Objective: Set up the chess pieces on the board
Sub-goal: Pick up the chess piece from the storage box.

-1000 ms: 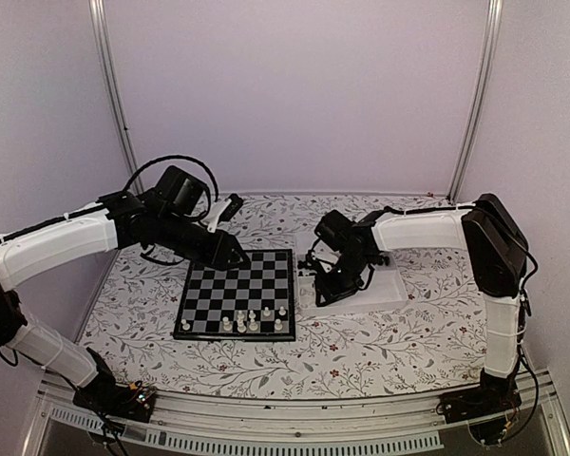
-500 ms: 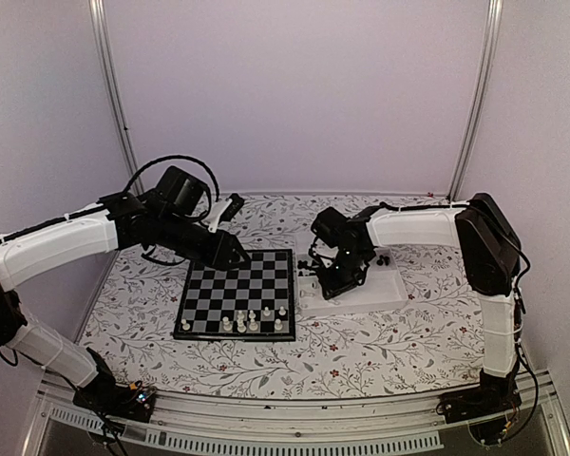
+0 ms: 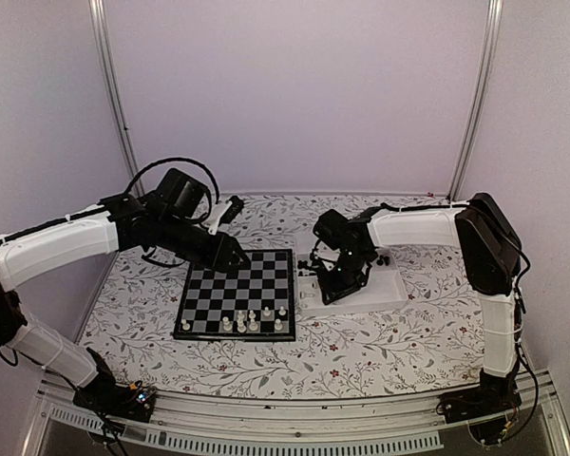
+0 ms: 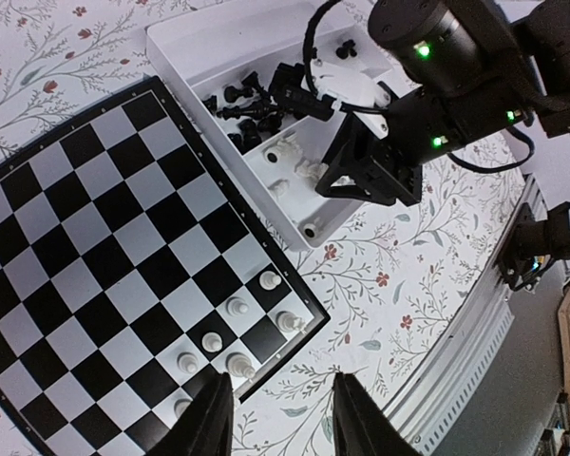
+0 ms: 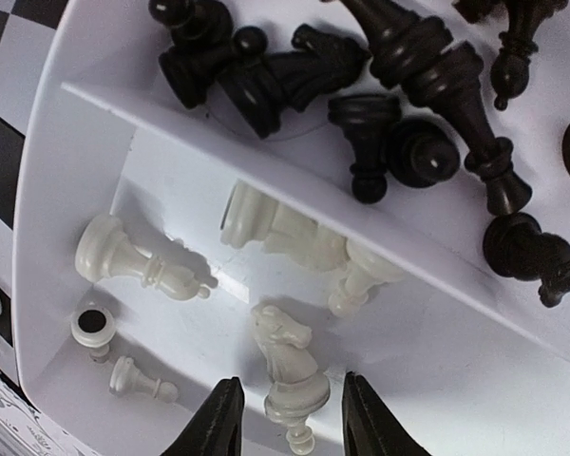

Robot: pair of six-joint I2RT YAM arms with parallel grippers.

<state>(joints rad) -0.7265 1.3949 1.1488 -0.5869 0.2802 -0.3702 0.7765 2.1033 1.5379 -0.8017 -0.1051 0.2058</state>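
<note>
The black-and-grey board [image 3: 237, 293] lies on the table, with several white chess pieces [image 3: 252, 319] along its near edge; they also show in the left wrist view [image 4: 236, 309]. My left gripper [image 3: 242, 258] hovers open and empty over the board's far edge. My right gripper [image 3: 334, 290] is down in the white tray [image 3: 385, 293], open. In the right wrist view its fingertips [image 5: 224, 418] straddle a lying white knight [image 5: 290, 369] without closing on it. Other white pieces [image 5: 138, 261] lie in the same compartment. Black pieces [image 5: 408, 81] fill the other compartment.
The tray [image 4: 204, 33] sits just right of the board, touching its edge. The table has a floral cloth [image 3: 361, 347]. A metal rail [image 3: 294, 427] runs along the near edge. Upright frame posts [image 3: 114, 95] stand at the back corners.
My right gripper has shifted slightly to the right within the tray and settled over the white knight. The left arm has barely moved.
</note>
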